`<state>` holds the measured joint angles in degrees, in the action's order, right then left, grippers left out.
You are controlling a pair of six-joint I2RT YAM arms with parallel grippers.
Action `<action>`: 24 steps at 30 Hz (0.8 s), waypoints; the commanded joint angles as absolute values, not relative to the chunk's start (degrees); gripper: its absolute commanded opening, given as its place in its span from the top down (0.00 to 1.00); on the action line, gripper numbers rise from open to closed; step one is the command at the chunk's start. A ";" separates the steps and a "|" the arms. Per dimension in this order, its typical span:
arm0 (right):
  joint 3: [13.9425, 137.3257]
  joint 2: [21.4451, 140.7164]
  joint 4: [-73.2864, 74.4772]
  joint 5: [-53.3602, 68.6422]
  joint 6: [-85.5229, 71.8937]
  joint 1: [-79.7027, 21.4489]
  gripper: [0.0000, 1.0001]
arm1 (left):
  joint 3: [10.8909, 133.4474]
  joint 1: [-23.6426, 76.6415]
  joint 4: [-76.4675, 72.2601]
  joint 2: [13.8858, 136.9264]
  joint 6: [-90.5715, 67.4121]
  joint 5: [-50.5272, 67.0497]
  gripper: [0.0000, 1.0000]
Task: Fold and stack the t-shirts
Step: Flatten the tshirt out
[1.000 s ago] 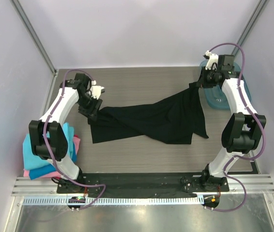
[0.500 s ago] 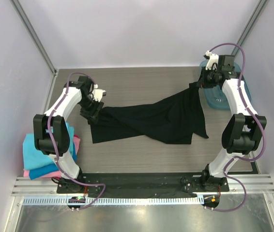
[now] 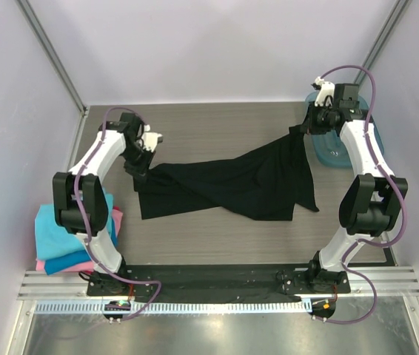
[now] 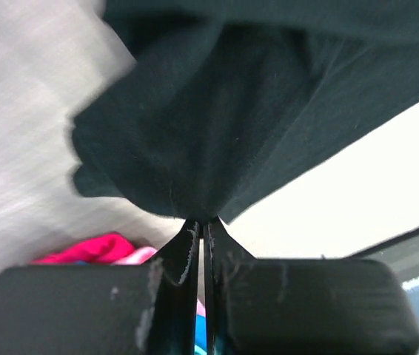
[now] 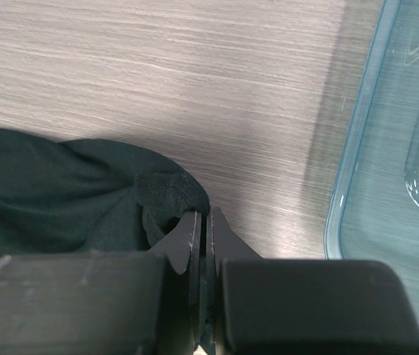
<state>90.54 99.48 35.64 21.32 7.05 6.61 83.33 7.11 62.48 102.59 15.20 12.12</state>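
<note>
A large black t-shirt (image 3: 239,181) lies crumpled across the middle of the table, stretched between both arms. My left gripper (image 3: 141,176) is shut on its left edge; in the left wrist view the black cloth (image 4: 217,111) bunches from the closed tips of that gripper (image 4: 203,222). My right gripper (image 3: 299,131) is shut on the shirt's raised far right corner, and in the right wrist view a fold of the black cloth (image 5: 54,192) is pinched in this gripper (image 5: 203,215). Folded turquoise, blue and pink t-shirts (image 3: 61,238) sit stacked at the near left.
A translucent teal plastic tray (image 3: 329,154) stands at the back right, just beyond the right gripper, and its rim (image 5: 357,133) shows in the right wrist view. Pink cloth of the stack (image 4: 91,250) shows below the left fingers. Walls close in the table on three sides.
The left gripper moved slightly onto the shirt's left edge and closed on it. The right arm and its hold on the shirt have not changed.
</note>
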 commanded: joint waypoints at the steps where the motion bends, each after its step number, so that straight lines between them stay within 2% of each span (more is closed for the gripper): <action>1: 95.61 94.22 34.45 24.25 4.75 6.86 0.99 | 88.68 6.86 62.05 96.70 18.35 13.54 1.00; 4: 100.35 92.12 34.98 26.18 1.77 6.86 0.99 | 88.07 6.68 58.37 87.49 23.79 9.85 1.00; 9: 100.55 87.81 35.16 27.68 0.09 6.86 0.99 | 87.37 6.50 56.17 81.32 26.98 6.16 1.00; 15: 99.05 85.69 35.16 27.15 0.26 8.17 0.99 | 90.17 4.49 50.90 79.72 26.11 3.69 1.00; 24: 104.15 85.96 34.98 30.06 -1.75 8.79 0.99 | 101.07 1.32 47.38 81.91 26.02 2.82 1.00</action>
<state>100.27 87.05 37.82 28.08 0.36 8.64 96.97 1.87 52.27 82.32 25.02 4.32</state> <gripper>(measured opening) 0.045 0.007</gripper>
